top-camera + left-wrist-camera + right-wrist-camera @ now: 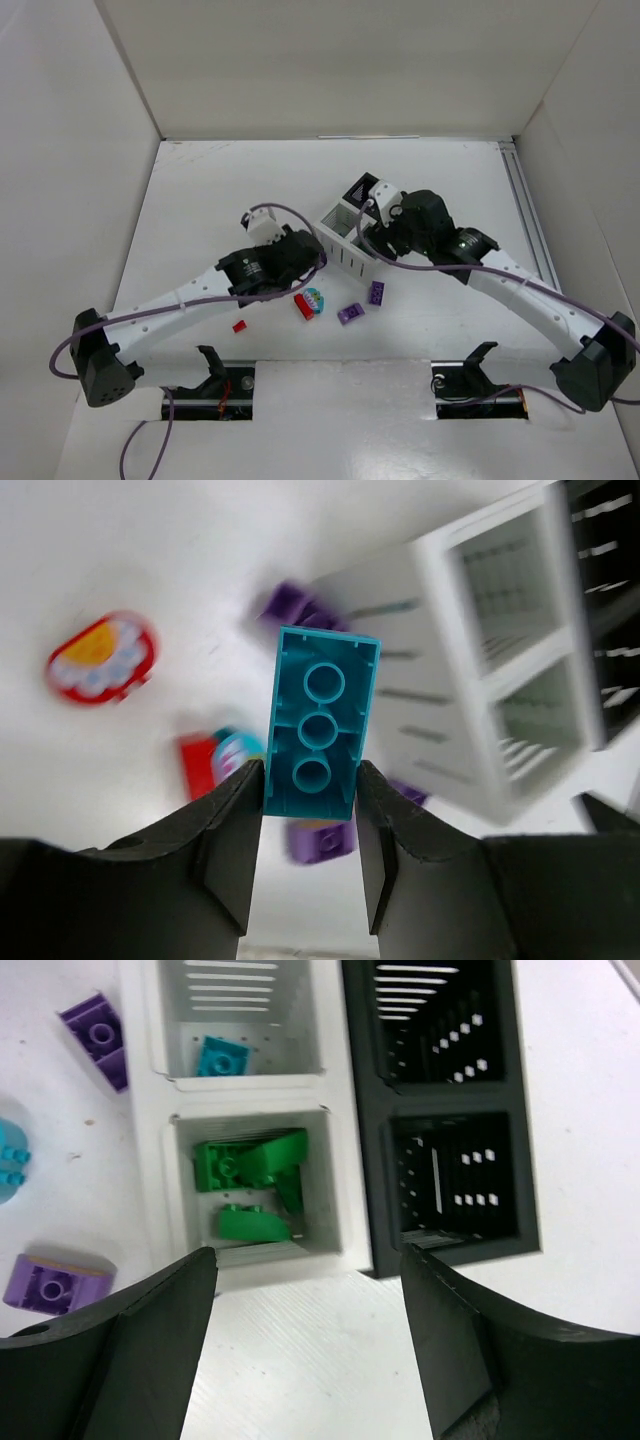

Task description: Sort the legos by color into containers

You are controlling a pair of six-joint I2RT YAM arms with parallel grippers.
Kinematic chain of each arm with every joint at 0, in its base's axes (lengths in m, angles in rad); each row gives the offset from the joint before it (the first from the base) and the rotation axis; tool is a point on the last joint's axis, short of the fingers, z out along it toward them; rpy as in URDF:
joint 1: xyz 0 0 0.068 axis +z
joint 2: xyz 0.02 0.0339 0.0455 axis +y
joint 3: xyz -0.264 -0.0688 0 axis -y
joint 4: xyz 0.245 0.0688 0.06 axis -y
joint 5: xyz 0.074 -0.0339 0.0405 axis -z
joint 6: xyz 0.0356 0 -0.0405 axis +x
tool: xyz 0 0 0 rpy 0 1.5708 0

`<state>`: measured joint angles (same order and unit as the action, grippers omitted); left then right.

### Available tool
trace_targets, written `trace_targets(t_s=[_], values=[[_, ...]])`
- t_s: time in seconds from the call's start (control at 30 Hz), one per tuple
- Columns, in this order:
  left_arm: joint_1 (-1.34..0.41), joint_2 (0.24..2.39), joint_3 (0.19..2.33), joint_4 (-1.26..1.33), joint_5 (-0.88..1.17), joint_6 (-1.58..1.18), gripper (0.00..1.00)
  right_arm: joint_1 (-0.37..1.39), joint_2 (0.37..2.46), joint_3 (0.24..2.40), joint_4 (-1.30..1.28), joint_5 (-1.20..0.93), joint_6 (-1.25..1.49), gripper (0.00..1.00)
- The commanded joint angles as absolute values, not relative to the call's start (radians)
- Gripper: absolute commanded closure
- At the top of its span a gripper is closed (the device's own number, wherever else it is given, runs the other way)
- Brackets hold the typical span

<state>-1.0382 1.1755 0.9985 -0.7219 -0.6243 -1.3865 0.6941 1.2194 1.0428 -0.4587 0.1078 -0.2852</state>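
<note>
A teal brick [320, 720] is pinched in the left hand [310, 810] above the worktop [220, 200], where a red brick [303, 306] and purple bricks [350, 313] are scattered just beside the bins [345, 255]; over these the right hand [305, 1255] is held spread, green bricks [250, 1160] being seen in one white bin [160, 1190] and a second teal brick [222, 1057] in the next.

Bright, even light; left wrist background blurred behind the sharp teal lego [320, 725].
</note>
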Motion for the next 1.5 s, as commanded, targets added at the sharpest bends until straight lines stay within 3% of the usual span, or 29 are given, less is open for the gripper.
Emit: trace_targets(t_s=[0.0,0.17,0.5,0.63,0.67,0.77,0.8,0.93,1.07,1.3,1.47], values=[[-0.947,1.158,1.084,-0.450,-0.623,-1.003,0.75,0.660,1.145,1.039,-0.488,0.138,-0.288,0.21],[-0.868,1.262,1.198,-0.256,-0.462,-0.783,0.74,0.623,1.080,1.020,-0.529,0.147,-0.288,0.20],[-0.819,1.580,1.410,-0.290,-0.342,-0.692,0.73,0.595,1.003,0.991,-0.583,0.179,-0.288,0.20],[-0.807,1.614,1.433,-0.314,-0.331,-0.692,0.56,0.595,0.985,0.991,-0.607,0.189,-0.288,0.20],[-0.807,1.614,1.433,-0.314,-0.331,-0.692,0.45,0.595,0.985,0.991,-0.607,0.189,-0.288,0.20],[-0.807,1.614,1.433,-0.324,-0.331,-0.703,0.40,0.595,0.966,0.982,-0.618,0.177,-0.288,0.20],[-0.807,1.614,1.433,-0.324,-0.322,-0.713,0.33,0.595,0.966,0.982,-0.618,0.167,-0.288,0.20],[-0.807,1.550,1.391,-0.324,-0.301,-0.713,0.27,0.644,0.945,0.950,-0.580,0.080,-0.357,0.20],[-0.807,1.404,1.283,-0.334,-0.291,-0.735,0.00,0.815,0.933,0.939,-0.508,-0.032,-0.490,0.20],[-0.818,1.037,0.982,-0.419,-0.304,-0.848,0.00,1.119,1.168,0.939,-0.399,-0.130,-0.623,0.21],[-0.818,0.849,0.815,-0.489,-0.292,-0.960,0.00,1.146,1.308,0.914,-0.290,-0.190,-0.713,0.21]])
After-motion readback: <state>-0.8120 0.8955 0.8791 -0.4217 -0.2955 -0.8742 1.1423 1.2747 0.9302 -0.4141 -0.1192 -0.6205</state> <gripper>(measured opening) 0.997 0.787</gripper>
